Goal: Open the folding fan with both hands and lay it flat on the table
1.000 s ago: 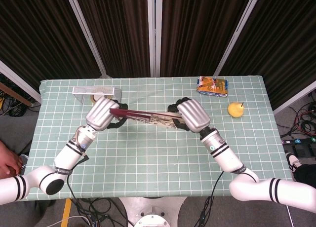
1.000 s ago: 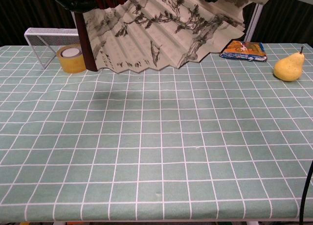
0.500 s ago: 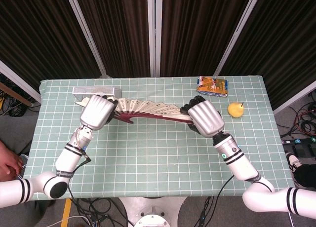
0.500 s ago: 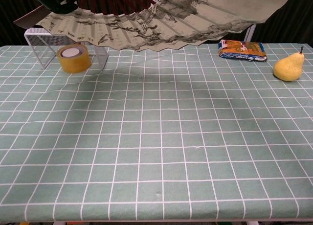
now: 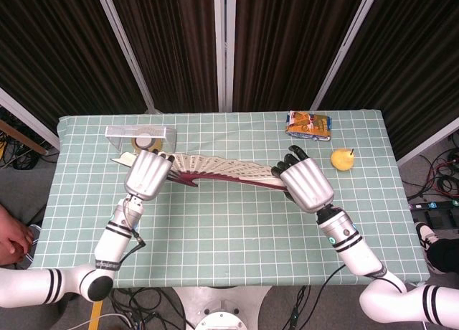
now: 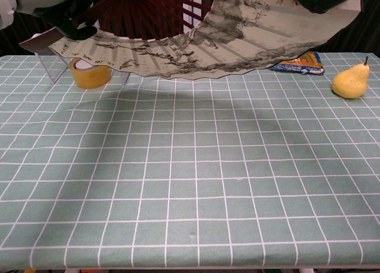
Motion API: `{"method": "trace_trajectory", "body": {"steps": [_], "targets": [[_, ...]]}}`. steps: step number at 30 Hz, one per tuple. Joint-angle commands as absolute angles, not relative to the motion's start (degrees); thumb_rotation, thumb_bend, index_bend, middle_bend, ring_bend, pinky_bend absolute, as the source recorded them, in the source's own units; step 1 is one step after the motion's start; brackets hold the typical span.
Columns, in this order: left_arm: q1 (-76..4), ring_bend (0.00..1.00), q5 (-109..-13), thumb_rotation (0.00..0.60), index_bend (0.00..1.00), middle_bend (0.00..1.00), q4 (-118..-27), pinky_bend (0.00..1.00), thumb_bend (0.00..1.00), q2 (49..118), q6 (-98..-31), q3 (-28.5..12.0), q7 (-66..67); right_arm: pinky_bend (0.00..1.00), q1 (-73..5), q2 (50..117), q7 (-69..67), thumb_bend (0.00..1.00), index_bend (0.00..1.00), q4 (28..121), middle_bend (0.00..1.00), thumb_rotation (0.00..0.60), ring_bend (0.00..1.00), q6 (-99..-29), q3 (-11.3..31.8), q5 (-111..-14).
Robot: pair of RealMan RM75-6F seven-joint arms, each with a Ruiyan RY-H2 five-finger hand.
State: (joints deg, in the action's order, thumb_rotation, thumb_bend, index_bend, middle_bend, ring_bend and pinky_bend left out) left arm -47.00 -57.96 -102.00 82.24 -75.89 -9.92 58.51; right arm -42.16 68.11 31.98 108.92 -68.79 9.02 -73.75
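- The folding fan (image 5: pixel 215 173) is spread wide and held up in the air over the back half of the bench (image 5: pixel 215 229), its painted paper leaf facing down and forward in the chest view and its dark red ribs above.
- The left robot hand (image 5: pixel 148 173) grasps the fan's left end, near the outer guard stick that pokes out toward the wire rack (image 5: pixel 140 137); the right robot hand (image 5: pixel 307 184) grasps the right end. Each is closed on the fan, though the exact finger placement is hidden beneath the shells.
- The step in hand looks like the lowering: the fan seems open enough, but it is not yet on the cloth.
- To do it well, both ends should descend together and level, keeping the spread tension so the pleats do not fold back.
- Bringing it toward the free middle of the bench would be wise, as the roll of yellow tape (image 6: pixel 89 71) and the rack sit just under the left end, and the snack packet (image 6: pixel 297 62) behind the right.
- The pear (image 6: pixel 350 81) stands further right, apart from the fan.
- Release only once the leaf lies flat.
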Motion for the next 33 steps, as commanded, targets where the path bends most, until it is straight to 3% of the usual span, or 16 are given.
{"method": "trace_trajectory", "body": {"steps": [1,9,23,27,33], "targets": [[-47.23,0.64,-57.46,0.6,0.63,0.68,-100.93,0.77,0.38,83.8,-76.98,-9.82,60.17,0.18,-41.6,68.55,32.0,0.64,0.68,108.6,0.54,0.6,0.36,-69.26,8.74,-74.6],[-46.91,0.64,-59.3,0.6,0.63,0.68,-97.3,0.78,0.38,88.11,-81.03,-9.65,63.11,0.13,-39.62,71.18,31.79,0.63,0.62,104.1,0.49,0.6,0.29,-72.86,7.1,-82.32],[-46.71,0.62,-63.04,0.6,0.61,0.65,-87.04,0.77,0.38,96.54,-80.47,-8.03,63.01,0.04,-36.57,80.85,31.43,0.61,0.49,88.96,0.42,0.6,0.22,-77.21,3.87,-92.13],[-45.94,0.53,-62.89,0.6,0.52,0.59,-84.35,0.74,0.38,99.26,-80.4,-7.67,62.92,0.0,-35.29,83.66,30.9,0.59,0.41,84.96,0.37,0.6,0.16,-78.0,2.84,-93.33],[-44.59,0.3,-61.66,0.6,0.25,0.38,-82.08,0.62,0.32,103.19,-79.42,-7.0,62.69,0.0,-32.83,86.79,29.86,0.55,0.22,81.26,0.24,0.6,0.03,-77.47,0.72,-93.11]]}}
